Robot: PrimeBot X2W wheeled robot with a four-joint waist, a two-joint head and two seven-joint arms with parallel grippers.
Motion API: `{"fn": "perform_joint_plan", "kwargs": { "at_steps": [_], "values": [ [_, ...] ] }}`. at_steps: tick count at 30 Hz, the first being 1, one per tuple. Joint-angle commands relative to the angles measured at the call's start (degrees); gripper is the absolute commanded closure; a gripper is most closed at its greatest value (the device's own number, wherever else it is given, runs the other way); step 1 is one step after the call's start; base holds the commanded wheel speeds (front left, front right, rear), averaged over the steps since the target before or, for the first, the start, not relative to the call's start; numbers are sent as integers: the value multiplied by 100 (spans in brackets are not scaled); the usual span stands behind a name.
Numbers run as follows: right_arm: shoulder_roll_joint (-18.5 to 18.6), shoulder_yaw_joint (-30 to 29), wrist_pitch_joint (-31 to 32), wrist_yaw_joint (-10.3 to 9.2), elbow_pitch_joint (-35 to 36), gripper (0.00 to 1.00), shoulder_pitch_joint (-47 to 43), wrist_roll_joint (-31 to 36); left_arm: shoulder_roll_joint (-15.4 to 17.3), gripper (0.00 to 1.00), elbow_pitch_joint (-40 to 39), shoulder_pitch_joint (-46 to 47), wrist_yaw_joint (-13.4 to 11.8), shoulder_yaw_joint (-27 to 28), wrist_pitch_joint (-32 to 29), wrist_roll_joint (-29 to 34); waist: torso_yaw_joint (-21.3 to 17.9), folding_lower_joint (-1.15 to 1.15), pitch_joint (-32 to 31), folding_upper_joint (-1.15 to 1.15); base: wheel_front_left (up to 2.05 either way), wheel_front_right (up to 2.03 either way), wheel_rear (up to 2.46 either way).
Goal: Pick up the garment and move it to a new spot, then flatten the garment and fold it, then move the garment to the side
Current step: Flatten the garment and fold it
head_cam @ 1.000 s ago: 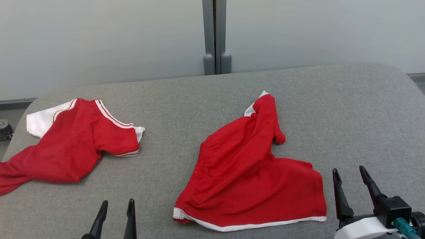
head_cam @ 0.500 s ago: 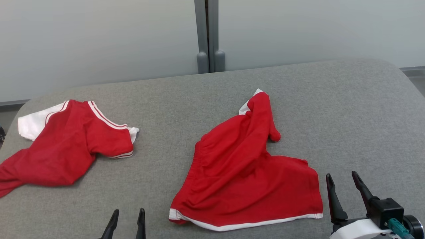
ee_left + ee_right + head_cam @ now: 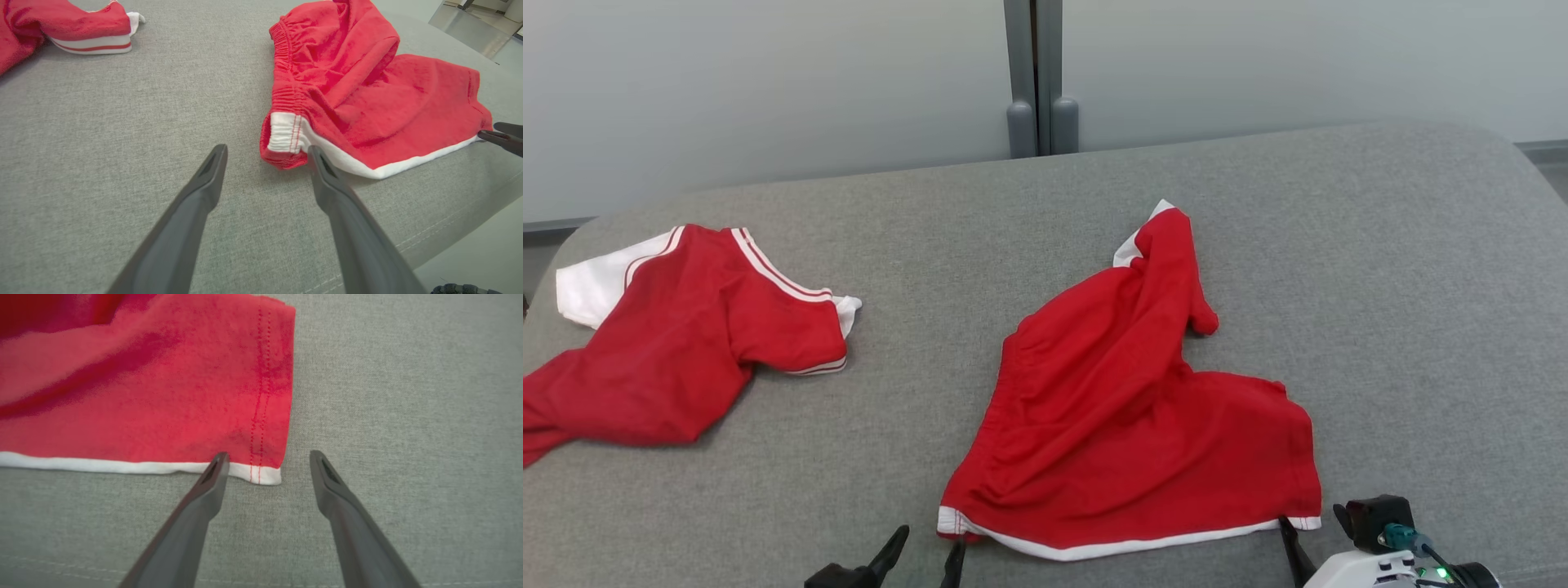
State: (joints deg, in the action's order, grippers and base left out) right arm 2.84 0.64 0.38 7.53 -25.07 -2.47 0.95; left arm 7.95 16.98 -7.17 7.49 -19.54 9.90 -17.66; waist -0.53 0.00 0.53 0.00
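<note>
fully open, empty pincers [image 3: 267,148] [image 3: 268,453] at the shorts [image 3: 1127,408]

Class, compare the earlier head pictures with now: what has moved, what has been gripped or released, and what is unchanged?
The left gripper has swung right to the near left corner of the shorts. The right gripper has drawn in to their near right corner. Both are open and nothing is gripped. The whole head view shifted slightly. Shorts and shirt lie as before.
</note>
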Motion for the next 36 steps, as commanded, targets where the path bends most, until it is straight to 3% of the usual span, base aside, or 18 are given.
{"fn": "perform_joint_plan", "kwargs": {
  "at_steps": [1, 21, 22, 23, 24, 25, 26, 32, 36],
  "values": [
    [12, 27, 68, -8, -13, 0, 119, -43, 87, 0, 15, 168, -4, -54, -10, -43, 0, 0, 135, 0, 0, 0, 0],
    [19, 261, 125, -8, -205, 0, 320, -179, 439, 0, 288, 634, -7, -735, 50, -543, -165, 0, 252, 0, 0, 0, 0],
    [23, 292, 170, -8, -232, 0, 322, -205, 456, 13, 306, 658, -7, -816, 29, -560, -177, 0, 238, 0, 0, 0, 0],
    [35, 327, 184, -8, -248, 2, 324, -213, 482, 51, 317, 682, -7, -887, 15, -567, -189, 0, 224, 0, 0, 0, 0],
    [41, 367, 192, -8, -252, 65, 337, -277, 516, 68, 336, 722, -7, -926, 27, -596, -206, 0, 207, 0, 0, 0, 0],
    [39, 390, 193, -8, -256, 99, 349, -351, 530, 83, 353, 740, -7, -946, 42, -629, -221, 0, 189, 0, 0, 0, 0],
    [41, 392, 188, -8, -249, 100, 366, -424, 545, 100, 361, 747, -7, -1019, 44, -658, -241, 0, 161, 0, 0, 0, 0],
    [47, 151, 11, -8, 30, 100, 433, -1003, 707, 100, 166, 649, -7, -1171, 37, -1022, -370, 0, -21, 0, 0, 0, 0],
    [38, -68, 53, -8, 707, 100, 422, -1695, 899, 100, -554, 540, -7, -1268, -215, -1564, -447, 0, -95, 0, 0, 0, 0]
  ]
}}
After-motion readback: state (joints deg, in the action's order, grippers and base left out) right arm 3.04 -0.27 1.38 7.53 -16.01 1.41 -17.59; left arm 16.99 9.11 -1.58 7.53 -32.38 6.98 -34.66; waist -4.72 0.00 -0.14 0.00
